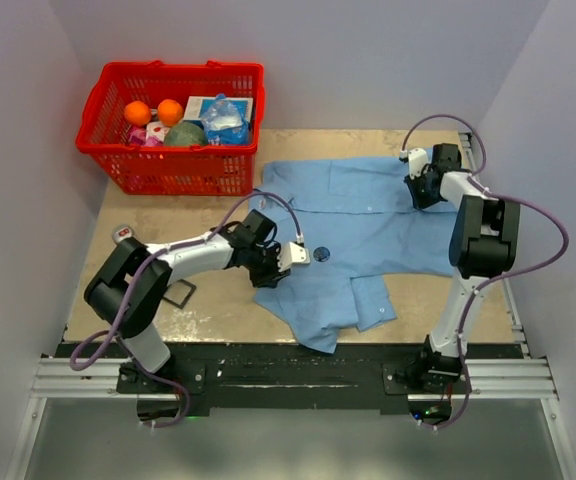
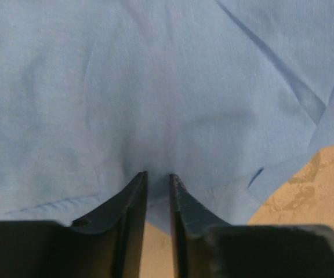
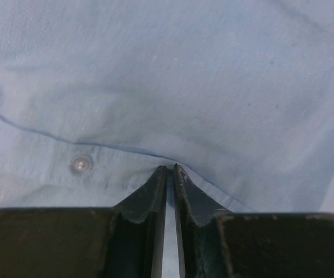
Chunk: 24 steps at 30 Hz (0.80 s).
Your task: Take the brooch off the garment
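Bases of both arms sit at the near edge of the desk. The left arm folds at its elbow and reaches rightward, low over the desk. The left jaws are drawn close and pinch the left edge of the shirt. A black square frame lies on bare desk beside that elbow.

The brooch lies on the shirt just right of the left jaws, uncovered. A sleeve of the shirt folds toward the near edge.

The right arm rises tall, then bends back and left over the shirt's far right part. The right jaws are nearly pressed together and nip a seam near a white button.

Bare desk opens left of the shirt. A red basket holding fruit fills the far left corner, touching the collar.
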{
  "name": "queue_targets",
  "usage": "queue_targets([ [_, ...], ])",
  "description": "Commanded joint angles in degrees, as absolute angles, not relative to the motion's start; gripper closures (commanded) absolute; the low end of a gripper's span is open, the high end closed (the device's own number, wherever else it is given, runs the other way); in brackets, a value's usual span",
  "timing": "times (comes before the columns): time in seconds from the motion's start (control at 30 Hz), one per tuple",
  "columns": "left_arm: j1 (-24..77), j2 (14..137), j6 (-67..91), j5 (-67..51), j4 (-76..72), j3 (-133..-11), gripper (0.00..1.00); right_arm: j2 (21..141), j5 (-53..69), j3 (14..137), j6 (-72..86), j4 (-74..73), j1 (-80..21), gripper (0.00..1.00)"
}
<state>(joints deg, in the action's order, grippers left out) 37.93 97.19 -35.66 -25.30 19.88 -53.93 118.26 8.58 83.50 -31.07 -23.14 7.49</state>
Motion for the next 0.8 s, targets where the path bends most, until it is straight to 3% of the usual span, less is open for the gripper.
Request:
queue_targets([
  [0.0, 37.8, 91.8, -35.5, -24.8, 24.2, -59.6, 0.62, 119.2, 10.6, 88.4, -29.0, -24.4, 7.0, 0.86],
  [0.07, 37.8, 90.4, -32.7, -26.7, 22.6, -63.1, 0.50, 114.2, 14.8, 88.1, -28.7, -24.6, 6.9, 0.84],
  [0.17, 37.8, 90.8, -26.1, -27.4, 19.2, -69.4, 0.45, 105.9, 18.2, 86.8, -27.5, -26.0, 6.0, 0.78],
  [0.33, 33.6, 95.4, -14.8, -31.4, 13.6, -74.6, 0.44, 92.8, 21.6, 81.9, -21.9, -28.8, 0.5, 0.62],
  [0.47, 25.0, 96.9, -0.5, -35.6, 3.4, -69.2, 0.45, 87.4, 17.5, 78.0, -19.9, -28.5, -11.0, 0.49],
  [0.63, 21.4, 99.8, 4.6, -36.0, -4.4, -67.0, 0.45, 84.8, 13.9, 67.2, -25.0, -22.0, -22.8, 0.34],
  [0.77, 21.0, 106.4, 5.2, -37.7, -3.3, -70.1, 0.45, 85.5, 13.1, 63.9, -27.2, -18.5, -26.1, 0.33],
])
